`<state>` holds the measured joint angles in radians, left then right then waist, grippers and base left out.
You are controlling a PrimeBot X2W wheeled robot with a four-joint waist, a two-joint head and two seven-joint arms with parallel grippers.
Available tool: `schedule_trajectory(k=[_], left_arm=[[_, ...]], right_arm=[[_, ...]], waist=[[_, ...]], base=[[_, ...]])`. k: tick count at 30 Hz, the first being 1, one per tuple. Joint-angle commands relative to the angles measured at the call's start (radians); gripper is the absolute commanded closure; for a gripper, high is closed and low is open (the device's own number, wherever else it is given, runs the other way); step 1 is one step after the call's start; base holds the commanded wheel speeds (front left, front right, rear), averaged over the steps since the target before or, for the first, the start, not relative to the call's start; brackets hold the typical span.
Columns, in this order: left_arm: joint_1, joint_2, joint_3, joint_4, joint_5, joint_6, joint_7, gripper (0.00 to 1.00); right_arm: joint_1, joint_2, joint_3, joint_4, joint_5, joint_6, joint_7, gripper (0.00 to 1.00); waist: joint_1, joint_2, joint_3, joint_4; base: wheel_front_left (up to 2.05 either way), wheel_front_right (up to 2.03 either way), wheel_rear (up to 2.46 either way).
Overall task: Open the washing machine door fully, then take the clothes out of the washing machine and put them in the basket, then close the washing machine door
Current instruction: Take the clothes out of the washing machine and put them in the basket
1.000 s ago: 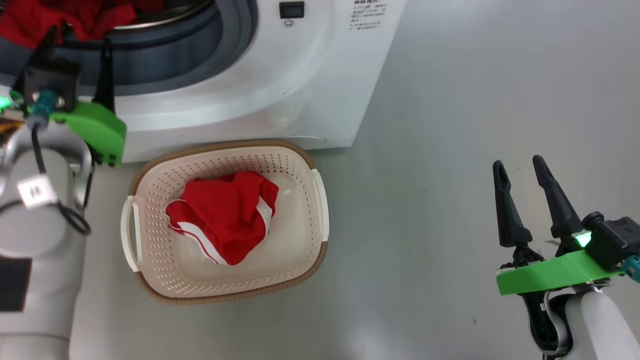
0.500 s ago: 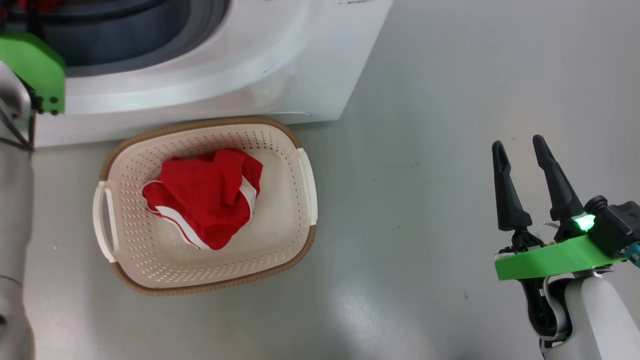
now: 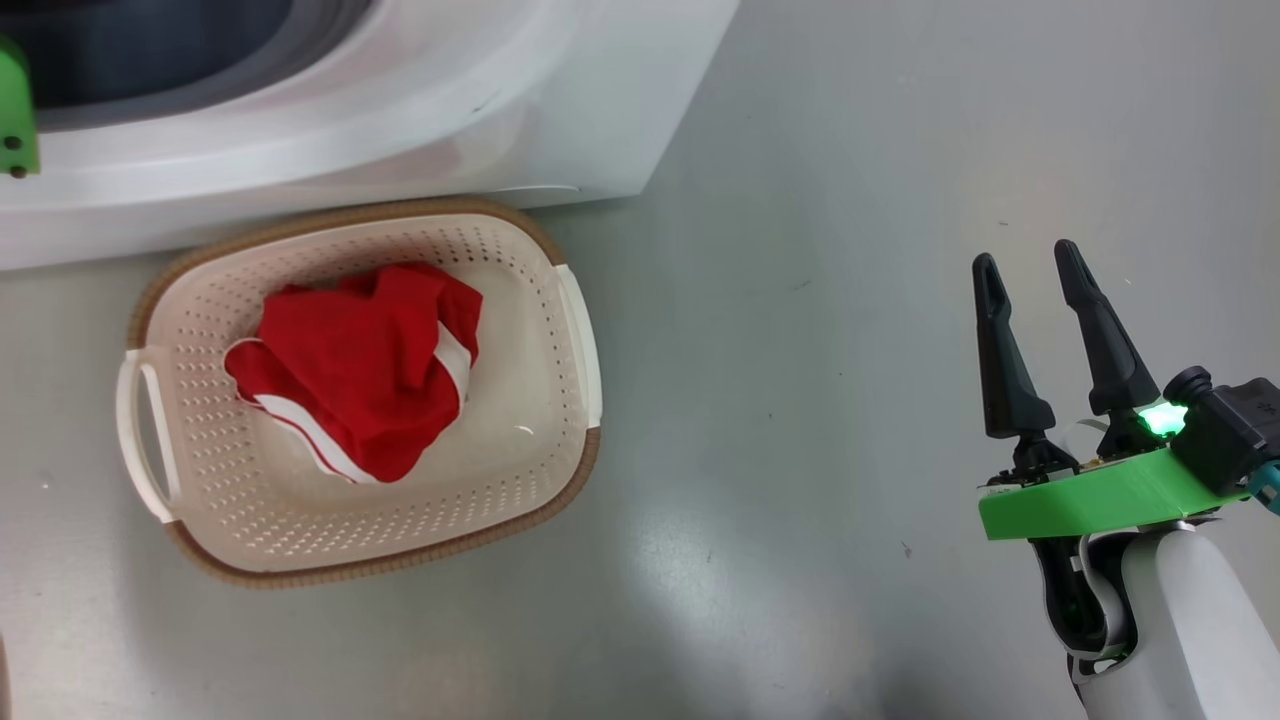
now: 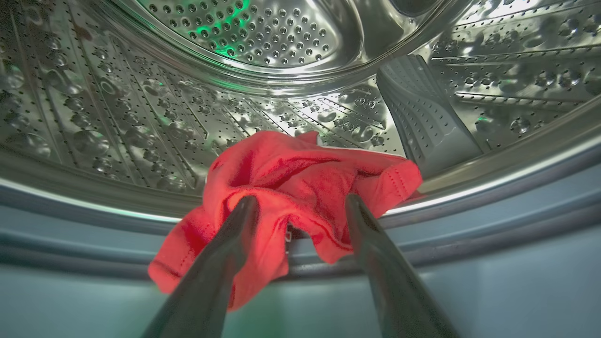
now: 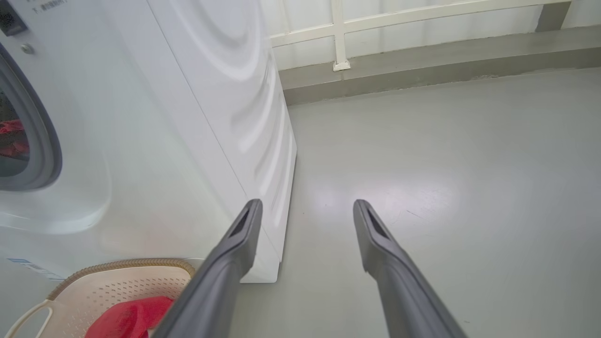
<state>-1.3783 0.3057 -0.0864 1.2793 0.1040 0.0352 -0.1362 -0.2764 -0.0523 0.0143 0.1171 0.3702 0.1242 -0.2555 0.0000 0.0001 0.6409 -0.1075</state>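
Laundry station, items as found.

1. Washing machine [image 3: 400, 120]: white front-loader standing on the grey floor [image 3: 800, 400]. The steel perforated drum [image 4: 263, 33] is exposed to the left wrist view, ringed by a grey gasket [image 4: 469, 220].
2. Basket [image 3: 575, 330]: cream perforated plastic with a brown woven-look rim and white side handles. It sits on the floor just in front of the machine's base.
3. Red garment with white stripes [image 3: 350, 370]: crumpled in the middle of the basket, well inside its walls.
4. Second red garment [image 4: 291, 178]: bunched at the front of the drum, with its lower fold draped over the drum lip onto the gasket.
5. Left pincer [image 4: 301, 201]: at the drum mouth, jaws spread wide. The two fingers stand either side of the second red garment's front fold and are not clamped on it. Whether they touch the cloth cannot be told.
6. Right pincer [image 3: 1025, 255]: jaws spread wide and holding nothing. It hangs over bare floor, well apart from the basket and to the right of the machine, fingers pointing along the machine's side panel.
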Motion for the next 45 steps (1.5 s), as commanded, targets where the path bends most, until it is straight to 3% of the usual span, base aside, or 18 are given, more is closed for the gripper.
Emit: schedule_trajectory(k=[1, 5, 6, 7, 8, 10, 11, 19, 28, 45], left_arm=[[-0.014, 0.065, 0.006, -0.01, -0.005, 0.016, 0.008, 0.0], [-0.015, 0.077, 0.004, -0.002, -0.012, 0.025, 0.018, 0.0], [-0.014, 0.079, 0.003, -0.001, -0.013, 0.027, 0.02, 0.05], [-0.013, 0.081, 0.002, 0.0, -0.014, 0.029, 0.021, 0.16], [-0.012, 0.083, 0.0, 0.001, -0.016, 0.03, 0.024, 0.51], [-0.011, 0.085, -0.002, 0.003, -0.019, 0.032, 0.026, 0.72], [-0.01, 0.084, -0.003, 0.004, -0.02, 0.033, 0.026, 1.0], [-0.001, 0.066, -0.01, 0.007, -0.041, 0.024, -0.026, 1.0], [0.065, 0.017, 0.056, -0.046, -0.147, -0.03, -0.122, 1.0], [0.498, -0.102, 0.19, -0.738, -0.231, -0.082, -0.125, 1.0]], right_arm=[[-0.011, 0.002, 0.024, -0.027, 0.011, 0.007, -0.006, 0.0], [-0.011, 0.002, 0.023, -0.029, 0.012, 0.007, -0.006, 0.0], [-0.011, 0.002, 0.023, -0.029, 0.013, 0.007, -0.006, 0.0], [-0.011, 0.002, 0.022, -0.029, 0.013, 0.007, -0.006, 0.0], [-0.011, 0.002, 0.022, -0.029, 0.013, 0.007, -0.006, 0.0], [-0.013, 0.002, 0.022, -0.028, 0.013, 0.007, -0.006, 0.0], [-0.014, 0.002, 0.022, -0.027, 0.012, 0.007, -0.006, 0.0], [-0.013, 0.002, 0.022, -0.023, 0.007, 0.007, -0.006, 0.0], [0.008, 0.002, 0.019, -0.015, -0.003, 0.007, -0.006, 0.0], [0.08, 0.002, -0.005, -0.007, -0.026, 0.007, -0.006, 0.0]], waist=[[0.0, -0.0001, 0.01, -0.01], [0.0, -0.0001, 0.015, -0.015], [0.0, -0.0001, 0.015, -0.015], [0.0, -0.0001, 0.015, -0.016], [0.0, -0.0001, 0.015, -0.016], [0.0, -0.0001, 0.015, -0.015], [0.0, -0.0001, 0.014, -0.015], [0.0, -0.0001, -0.004, -0.004], [0.0, -0.0001, -0.064, 0.013], [0.0, -0.0001, -0.179, 0.067]], base=[[0.0, 0.0, 0.0], [0.0, 0.0, 0.0], [0.0, 0.0, 0.0], [0.0, 0.0, 0.0], [0.0, 0.0, 0.0], [0.0, 0.0, 0.0], [0.0, 0.0, 0.0], [0.0, 0.0, 0.0], [0.0, 0.0, 0.0], [0.0, 0.0, 0.0]])
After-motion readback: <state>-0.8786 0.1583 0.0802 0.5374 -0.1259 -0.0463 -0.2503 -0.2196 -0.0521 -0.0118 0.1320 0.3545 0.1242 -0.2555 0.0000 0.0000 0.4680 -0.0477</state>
